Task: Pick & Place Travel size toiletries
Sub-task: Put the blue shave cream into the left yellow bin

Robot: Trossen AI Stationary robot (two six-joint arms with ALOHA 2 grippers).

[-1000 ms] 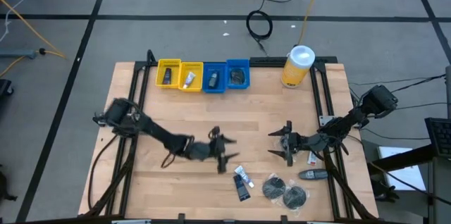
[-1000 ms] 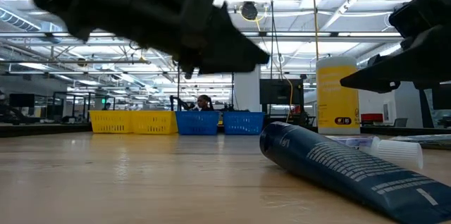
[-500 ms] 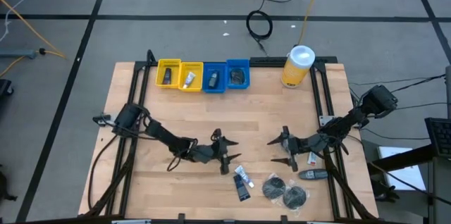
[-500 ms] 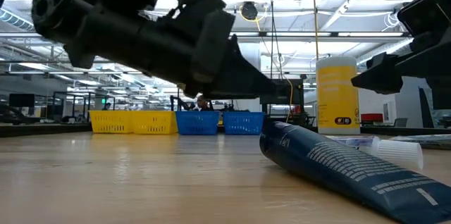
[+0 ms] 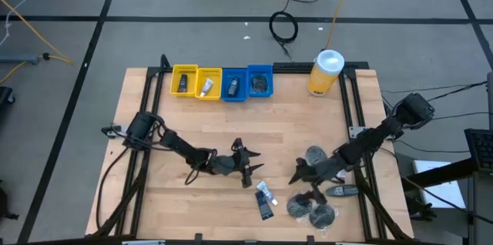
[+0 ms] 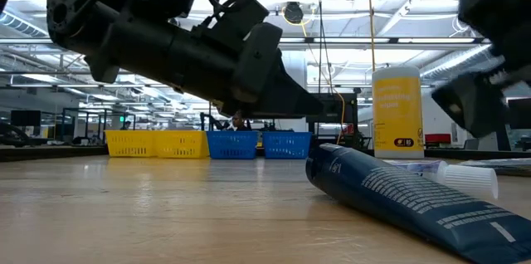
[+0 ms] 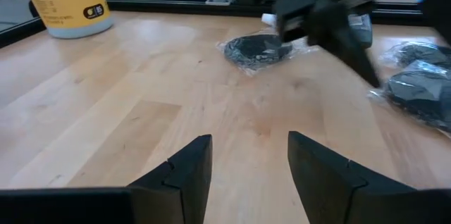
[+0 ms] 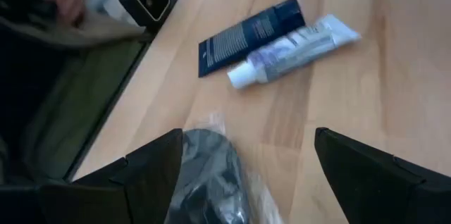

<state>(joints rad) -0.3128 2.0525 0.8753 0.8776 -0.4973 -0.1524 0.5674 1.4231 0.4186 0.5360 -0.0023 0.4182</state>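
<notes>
Four bins [image 5: 222, 82] at the bench [image 5: 177, 122] far edge, each holding a sorted item. Left gripper [image 5: 245, 166] low over mid-bench, fingers [image 7: 189, 168] parted with nothing between them, aimed across the bench toward the packets and the right arm, the dark blue tube [image 5: 264, 206] and the white tube [image 5: 266, 192] lying side by side off toward the front edge. Right gripper [image 5: 303, 179] over the front right cluster, fingers [image 8: 356, 160] spread wide and empty, poised above a dark round packet [image 8: 211, 175]. One more packet [image 5: 314, 155] behind that arm, two [image 5: 310, 209] at the front edge, a dark stick-like piece [image 5: 340, 191] near the right rail.

Judged light throughout. Tubes soft-bodied and prone to roll: best pinched across the middle. Packets in slick, crinkly wrap, flat to the bench: best taken at an edge, slip likely.
</notes>
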